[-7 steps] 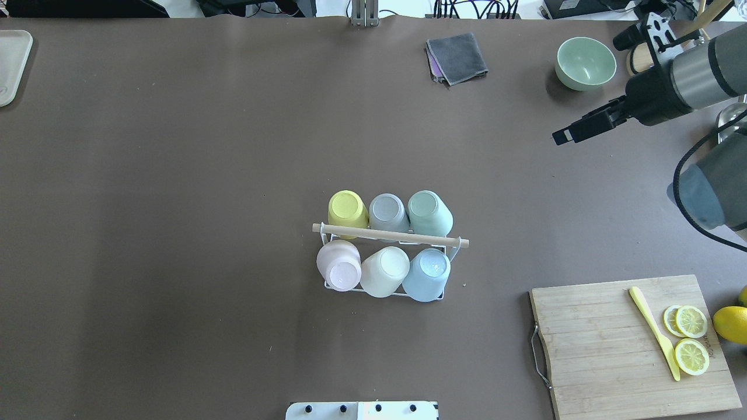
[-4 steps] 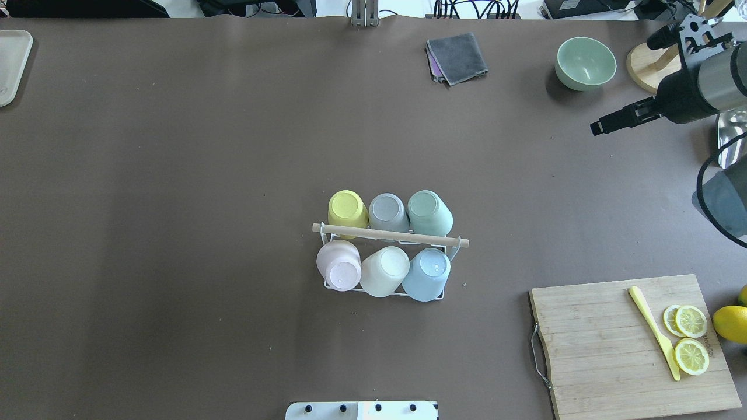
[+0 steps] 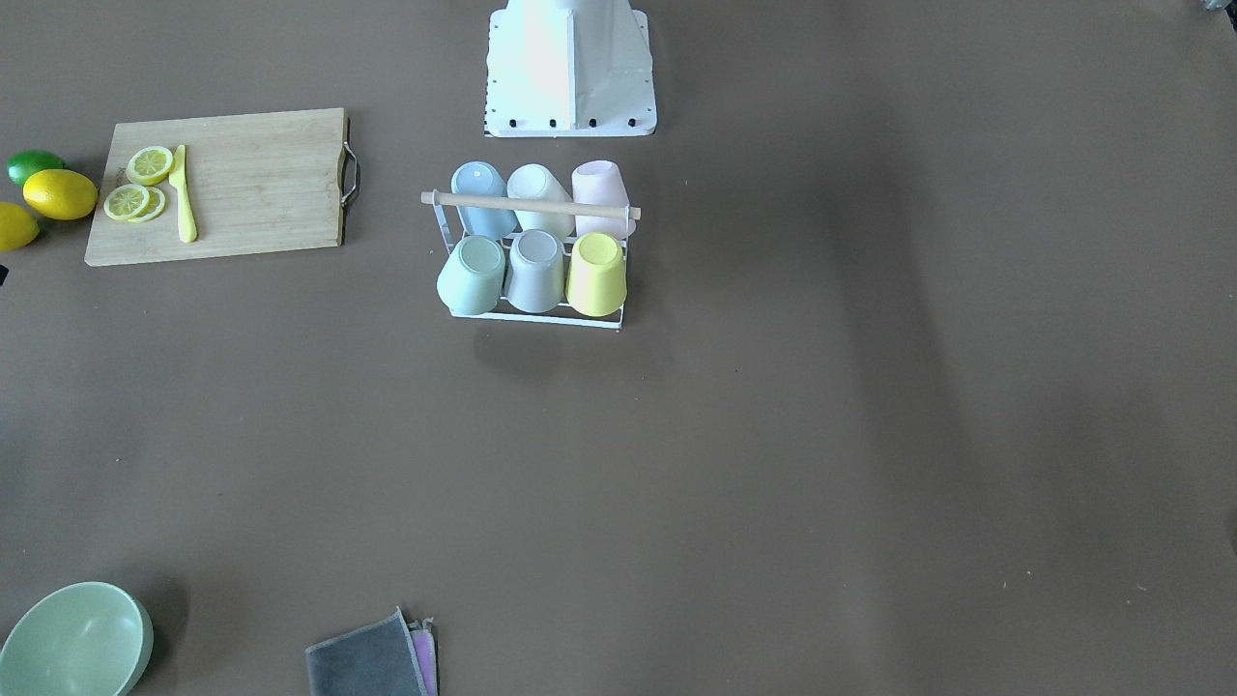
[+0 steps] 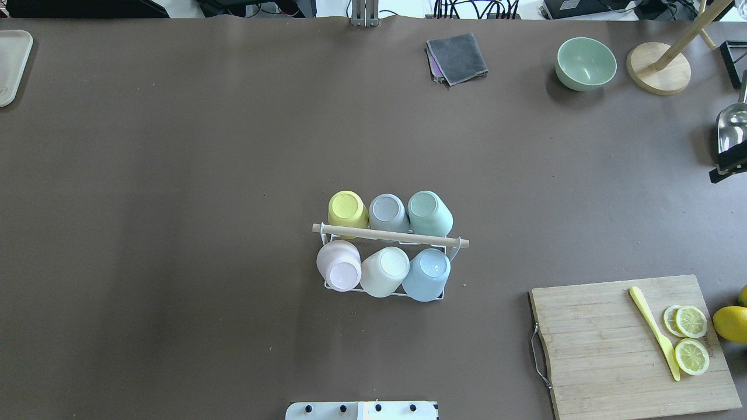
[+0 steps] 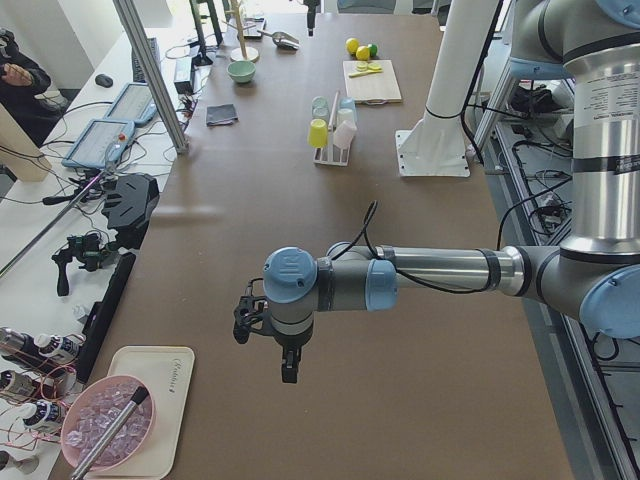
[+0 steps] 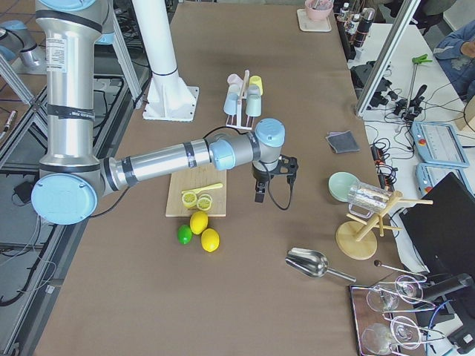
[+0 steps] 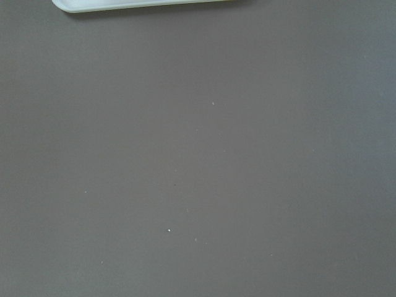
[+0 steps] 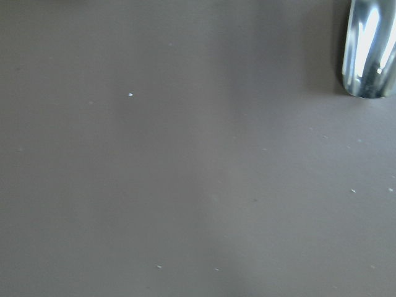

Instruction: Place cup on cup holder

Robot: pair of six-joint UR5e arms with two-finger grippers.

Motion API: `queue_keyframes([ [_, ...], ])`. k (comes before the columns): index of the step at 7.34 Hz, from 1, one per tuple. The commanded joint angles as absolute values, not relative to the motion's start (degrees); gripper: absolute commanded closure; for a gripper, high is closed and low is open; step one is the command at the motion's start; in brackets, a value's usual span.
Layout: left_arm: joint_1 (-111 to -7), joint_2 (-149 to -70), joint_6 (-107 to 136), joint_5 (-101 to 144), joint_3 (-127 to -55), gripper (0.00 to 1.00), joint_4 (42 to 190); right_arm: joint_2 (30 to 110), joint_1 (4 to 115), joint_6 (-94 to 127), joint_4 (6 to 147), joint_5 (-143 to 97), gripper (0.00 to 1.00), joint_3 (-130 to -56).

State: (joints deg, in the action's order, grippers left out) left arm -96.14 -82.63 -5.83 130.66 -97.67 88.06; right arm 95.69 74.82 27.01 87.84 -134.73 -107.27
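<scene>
The cup holder [image 4: 390,235], a white wire rack with a wooden rod handle, stands mid-table, also in the front view [image 3: 530,204]. Several pastel cups sit upside down on it, among them a yellow cup [image 4: 346,209], a blue cup [image 4: 429,273] and a pink cup [image 4: 339,265]. Only a dark tip of my right gripper [image 4: 723,172] shows at the overhead view's right edge; it hangs near the cutting board in the right side view [image 6: 259,194]. My left gripper [image 5: 288,372] hovers far from the rack, near a tray. I cannot tell either gripper's state. Neither wrist view shows fingers.
A wooden cutting board [image 4: 601,350] with lemon slices and a yellow knife lies front right, whole lemons beside it. A green bowl [image 4: 585,63], grey cloth [image 4: 457,57], wooden stand [image 4: 658,67] and metal scoop [image 4: 732,131] sit back right. A white tray [image 4: 11,64] lies far left.
My right arm has drawn back to the right and almost left the overhead view. The rack and its cups have not moved.
</scene>
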Motion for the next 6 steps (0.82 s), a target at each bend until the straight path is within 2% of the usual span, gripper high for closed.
queue_keyframes([
  [1, -95.98, -83.14, -5.63, 130.08, -93.55, 0.02, 93.56, 100.19, 84.15, 11.59, 88.07, -134.91, 0.0, -99.72],
  [2, -95.89, -83.23, -5.45, 130.43, -91.95, 0.02, 97.69, 100.63, 87.16, 6.47, 87.89, -134.83, 0.0, -96.36],
  [6, -94.32, -84.8, -5.28, 132.43, -93.59, 0.02, 97.56, 101.51, 92.19, 6.59, 88.07, -133.68, 0.0, -95.54],
])
